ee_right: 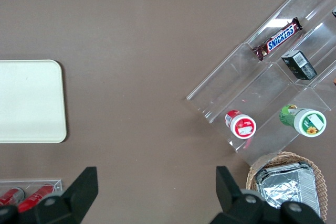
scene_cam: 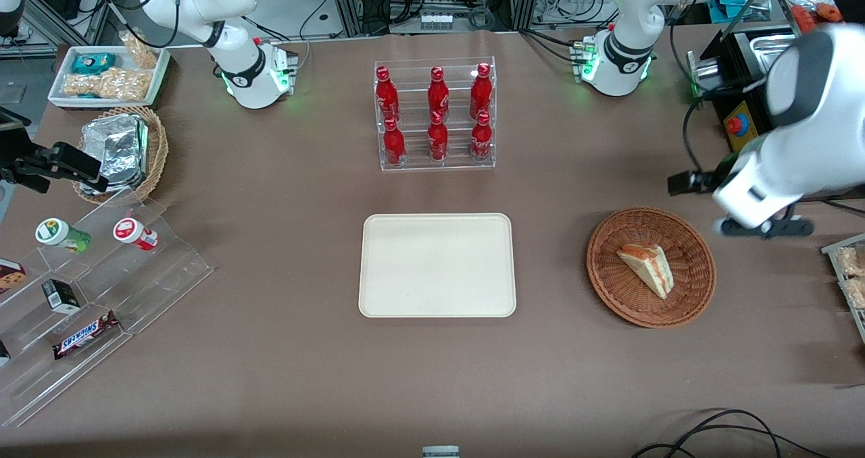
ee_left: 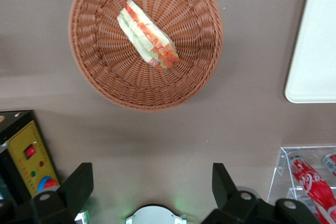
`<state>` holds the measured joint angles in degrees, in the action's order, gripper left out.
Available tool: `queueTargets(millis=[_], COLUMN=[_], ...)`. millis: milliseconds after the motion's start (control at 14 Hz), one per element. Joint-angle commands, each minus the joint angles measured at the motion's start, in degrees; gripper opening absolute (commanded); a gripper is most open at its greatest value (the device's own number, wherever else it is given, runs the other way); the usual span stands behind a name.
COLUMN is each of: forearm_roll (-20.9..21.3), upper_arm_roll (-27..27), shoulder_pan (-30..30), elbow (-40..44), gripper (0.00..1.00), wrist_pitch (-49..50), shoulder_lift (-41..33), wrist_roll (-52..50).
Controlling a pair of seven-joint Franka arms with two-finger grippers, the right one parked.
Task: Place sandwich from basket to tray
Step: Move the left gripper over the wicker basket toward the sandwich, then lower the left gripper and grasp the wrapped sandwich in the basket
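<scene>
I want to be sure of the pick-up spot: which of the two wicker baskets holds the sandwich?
The reddish-brown basket at the working arm's end, with the sandwich in it; the open gripper hovers near it. The tan basket holds foil packets.

The one wording that reads clearly is "SNICKERS", in blue letters on white, on the brown chocolate bar [scene_cam: 85, 334] lying on the clear acrylic stepped stand [scene_cam: 101, 289]; the right wrist view shows the same name on that bar [ee_right: 277, 38]
</scene>
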<state>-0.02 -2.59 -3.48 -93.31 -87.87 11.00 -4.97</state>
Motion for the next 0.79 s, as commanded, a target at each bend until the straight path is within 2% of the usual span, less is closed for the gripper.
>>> queueTargets(millis=[0, 143, 357, 500, 714], forearm_roll=[0.3, 0.2, 0.1, 0.2, 0.0], upper_arm_roll=[1.3, 1.4, 1.4, 1.5, 2.6], shoulder_pan=[0.2, 0.2, 0.2, 0.1, 0.2], elbow=[-0.9, -5.8, -11.5, -11.3, -11.3], gripper=[1.00, 1.00, 1.00, 1.00, 1.00], wrist_pitch=[-4.6, -12.4, -22.2, -23.7, -26.2], shoulder_lift=[4.5, 5.1, 5.5, 7.5, 10.0], wrist_roll=[-0.1, -2.0, -20.6, -32.4, -41.4])
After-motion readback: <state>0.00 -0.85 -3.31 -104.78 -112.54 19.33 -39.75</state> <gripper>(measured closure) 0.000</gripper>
